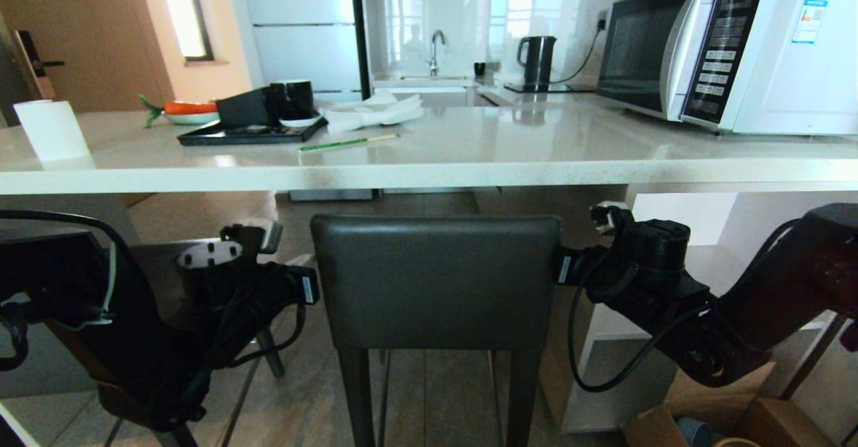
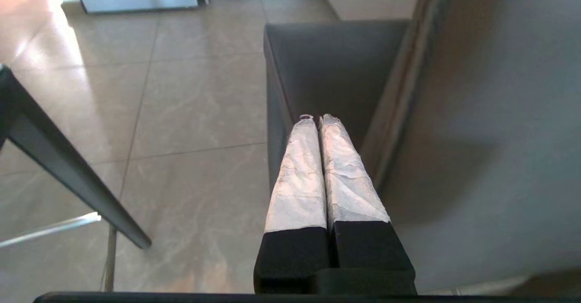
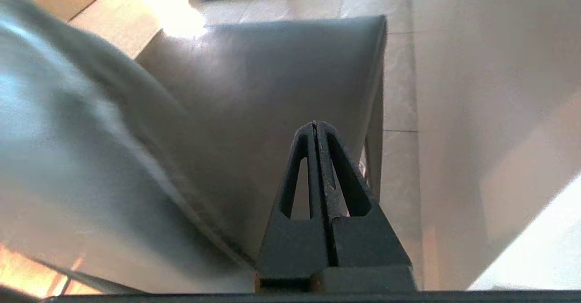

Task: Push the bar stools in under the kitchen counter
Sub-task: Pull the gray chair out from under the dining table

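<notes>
One bar stool (image 1: 436, 279) fills the lower middle of the head view, its dark grey backrest facing the camera just below the thick white edge of the desk (image 1: 429, 175), which runs across the whole frame. Its slim dark legs drop to the bottom edge. The left gripper (image 1: 310, 289) sits at the left side of the backrest, and the right gripper (image 1: 562, 267) at the right side, each right at the backrest's edge; whether they touch it I cannot tell from here. On the desk top, a black tray (image 1: 251, 133) with a black cup lies left of centre, a green pencil (image 1: 348, 142) in front of it, a white paper roll (image 1: 52, 132) at far left, and a microwave (image 1: 730, 48) at upper right. A kettle (image 1: 536, 58) and a tap (image 1: 436, 50) stand further back. A second dark stool (image 1: 53, 266) shows at the lower left, largely hidden behind the left arm.

Seen from the left wrist view, the left gripper's (image 2: 317, 117) white-wrapped fingers (image 2: 297, 176) are pressed together, holding nothing, their tips over the stool's dark seat (image 2: 336, 62) in the upper middle, with the grey backrest (image 2: 490, 135) filling the right side. A dark leg of another stool (image 2: 68, 176) crosses the left, over the tiled floor (image 2: 181, 112).

Seen from the right wrist view, the right gripper's (image 3: 315, 123) black fingers (image 3: 333, 230) are closed against each other and empty, over the seat (image 3: 272, 80), with the blurred backrest (image 3: 68, 148) at left and a white panel (image 3: 490, 89) at right.
</notes>
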{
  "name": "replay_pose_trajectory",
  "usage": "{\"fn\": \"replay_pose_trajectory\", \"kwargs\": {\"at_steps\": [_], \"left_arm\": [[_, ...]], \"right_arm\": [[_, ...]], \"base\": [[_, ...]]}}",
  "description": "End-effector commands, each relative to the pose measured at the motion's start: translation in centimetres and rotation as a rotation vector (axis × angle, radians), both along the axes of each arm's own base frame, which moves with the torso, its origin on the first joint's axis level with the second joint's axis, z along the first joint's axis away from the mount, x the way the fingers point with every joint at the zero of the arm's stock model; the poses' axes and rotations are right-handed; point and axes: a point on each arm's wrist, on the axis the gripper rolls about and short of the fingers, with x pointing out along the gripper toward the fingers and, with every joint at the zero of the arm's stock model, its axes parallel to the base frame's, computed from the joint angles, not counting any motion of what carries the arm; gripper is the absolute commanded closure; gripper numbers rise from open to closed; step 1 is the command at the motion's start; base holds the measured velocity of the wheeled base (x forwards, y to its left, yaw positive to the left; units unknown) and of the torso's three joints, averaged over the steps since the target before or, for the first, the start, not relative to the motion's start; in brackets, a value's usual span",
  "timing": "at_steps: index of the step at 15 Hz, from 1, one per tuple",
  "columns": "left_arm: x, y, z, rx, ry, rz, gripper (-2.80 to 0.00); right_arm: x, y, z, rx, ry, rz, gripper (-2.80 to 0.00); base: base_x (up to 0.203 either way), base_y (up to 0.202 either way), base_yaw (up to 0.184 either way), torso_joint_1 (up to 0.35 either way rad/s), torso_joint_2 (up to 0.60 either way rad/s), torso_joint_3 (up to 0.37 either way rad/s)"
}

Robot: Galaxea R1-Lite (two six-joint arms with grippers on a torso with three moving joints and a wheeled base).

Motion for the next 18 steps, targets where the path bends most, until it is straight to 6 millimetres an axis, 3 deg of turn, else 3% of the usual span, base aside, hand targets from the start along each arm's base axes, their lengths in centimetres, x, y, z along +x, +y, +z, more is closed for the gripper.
{"fn": "replay_pose_trajectory", "kwargs": {"at_steps": [1,8,14,18], "left_arm": [[0.5,-0.2,0.2,-0.007,-0.020,0.001,0.00],[1.1,0.0,-0.5,-0.003,-0.009,0.010,0.00],[0.4,-1.3,-0.4,-0.008,-0.002,-0.029,0.00],[0.0,-0.8,-0.6,-0.005,0.013,-0.016,0.00]], "right_arm": [[0.5,0.0,-0.7,-0.002,0.007,0.007,0.00],[1.8,0.3,-1.8,-0.008,0.012,0.010,0.00],[0.4,2.5,-1.2,-0.008,-0.065,0.128,0.00],[0.4,1.4,-1.6,-0.011,-0.054,0.095,0.00]], "base": [[0.000,0.000,0.000,0.000,0.00,0.000],[0.000,0.000,0.000,0.000,0.00,0.000],[0.000,0.000,0.000,0.000,0.00,0.000],[0.000,0.000,0.000,0.000,0.00,0.000]]}}
